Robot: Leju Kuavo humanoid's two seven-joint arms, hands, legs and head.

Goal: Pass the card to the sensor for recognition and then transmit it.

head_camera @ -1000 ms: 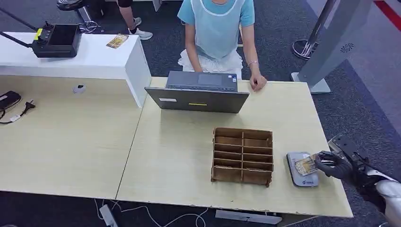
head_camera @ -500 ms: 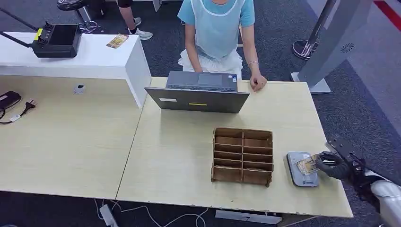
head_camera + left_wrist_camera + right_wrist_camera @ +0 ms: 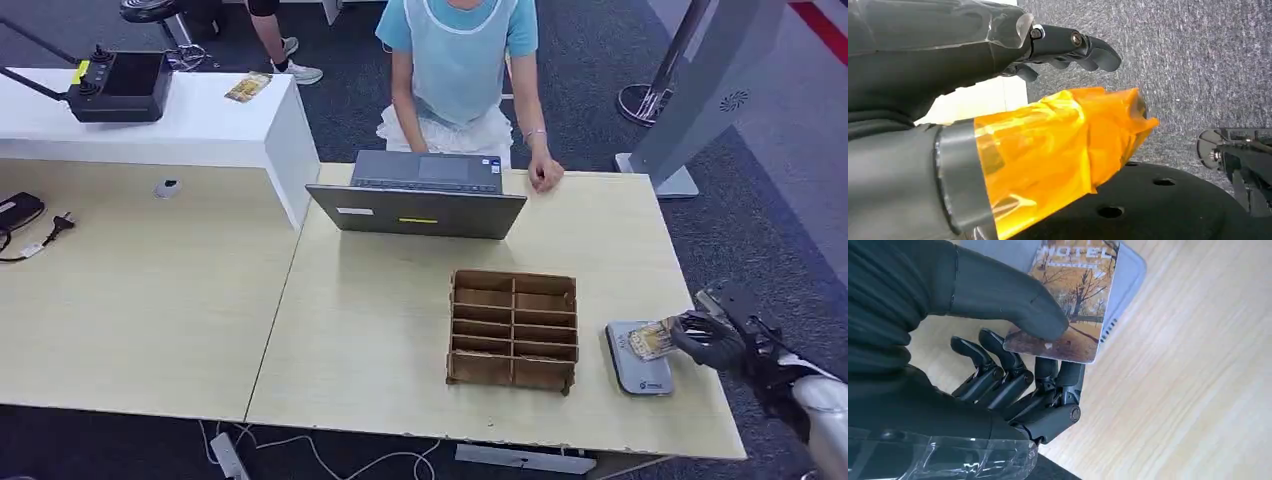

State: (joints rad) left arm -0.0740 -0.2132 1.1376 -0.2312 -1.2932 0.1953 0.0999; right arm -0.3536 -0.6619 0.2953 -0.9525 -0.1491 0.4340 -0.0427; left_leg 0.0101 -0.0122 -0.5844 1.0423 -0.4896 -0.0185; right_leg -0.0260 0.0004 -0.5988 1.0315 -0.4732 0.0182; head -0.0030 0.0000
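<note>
My right hand [image 3: 712, 340] pinches a brown hotel card [image 3: 651, 339] between thumb and fingers, holding it just above the grey sensor pad [image 3: 638, 365] near the table's front right corner. Up close in the right wrist view, the card [image 3: 1072, 300] shows an autumn tree picture, my thumb lies on top of it, and the pad [image 3: 1128, 275] sits beneath. My left hand [image 3: 998, 55] hangs beside the table over the carpet, its fingers [image 3: 1073, 47] open with nothing in them, an orange film wrapped on its thumb.
A brown cardboard divider box [image 3: 513, 328] stands left of the pad. A grey laptop [image 3: 420, 195] sits at the table's far edge, with a person in a light blue top [image 3: 460, 60] seated behind it, one hand on the table. A white desk [image 3: 150, 110] holds a controller.
My right hand has lifted the card slightly and drawn it toward the pad's far right edge; the wrist sits a little higher than before.
</note>
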